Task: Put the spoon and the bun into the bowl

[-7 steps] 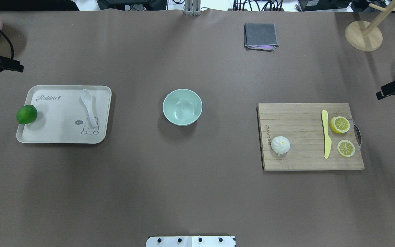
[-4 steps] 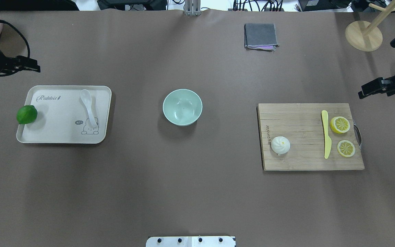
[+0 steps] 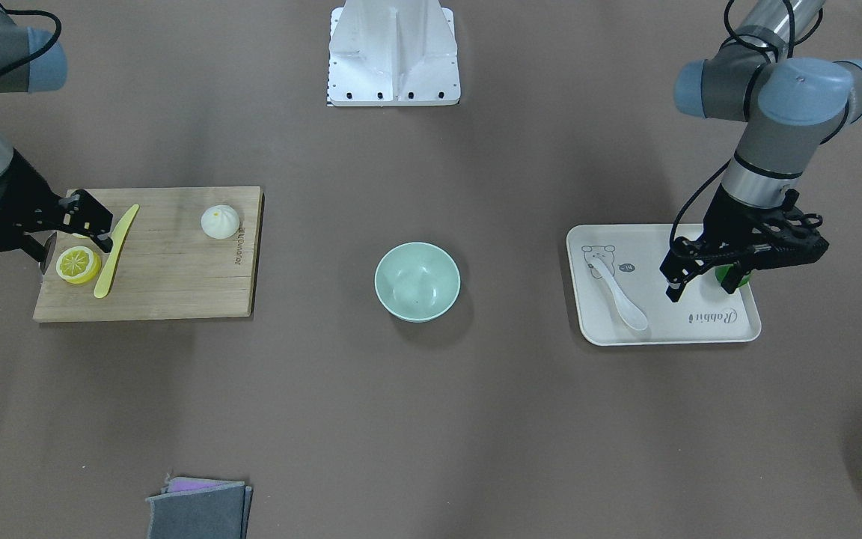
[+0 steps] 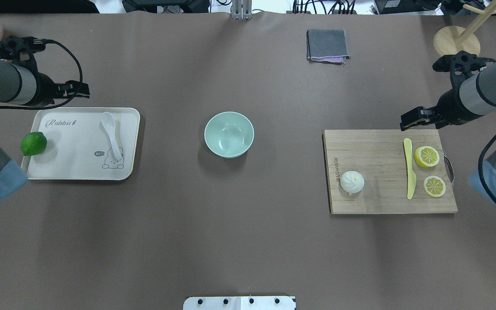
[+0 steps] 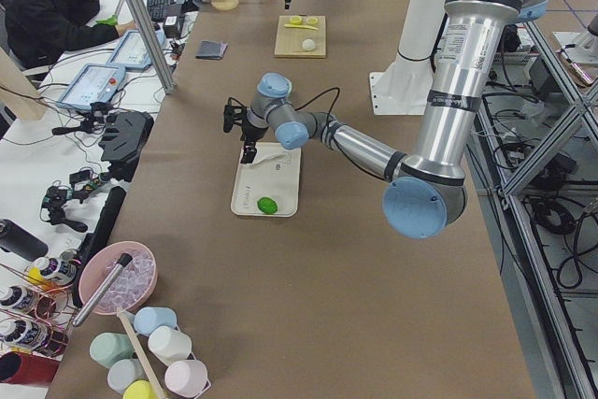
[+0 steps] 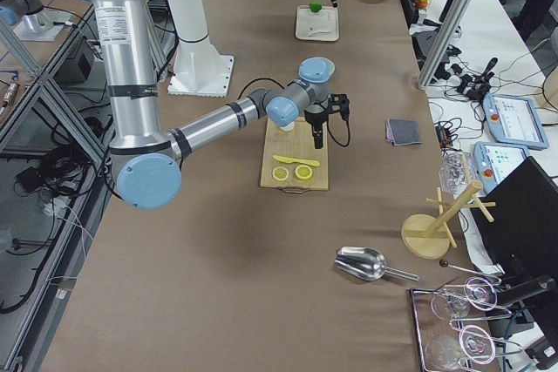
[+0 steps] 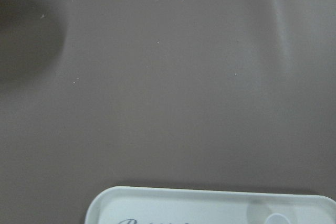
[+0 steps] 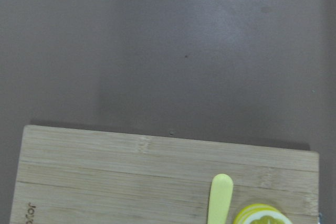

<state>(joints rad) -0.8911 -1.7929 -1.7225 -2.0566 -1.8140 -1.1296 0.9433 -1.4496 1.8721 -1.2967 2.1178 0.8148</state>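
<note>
The white spoon [image 4: 111, 133] lies on the cream tray [image 4: 71, 168] at the left; it also shows in the front view [image 3: 620, 299]. The white bun [image 4: 352, 182] sits on the wooden cutting board [image 4: 377, 155] at the right. The mint-green bowl [image 4: 229, 134] stands empty in the middle. My left gripper [image 4: 80, 89] hangs above the tray's far edge, open and empty [image 3: 700, 283], apart from the spoon. My right gripper [image 4: 409, 118] hangs above the board's far edge near the knife, open and empty [image 3: 93, 223]. The bun is well away from it.
A green lime [image 4: 33, 143] sits at the tray's left edge. A yellow knife [image 4: 409, 168] and two lemon slices [image 4: 426, 156] lie on the board's right part. A folded grey cloth [image 4: 326, 45] and a wooden stand [image 4: 456, 45] are at the far side.
Both arms have swung inward from the table's side edges: the left gripper to the tray's far edge, the right gripper to the board's far edge. The objects have not moved.
</note>
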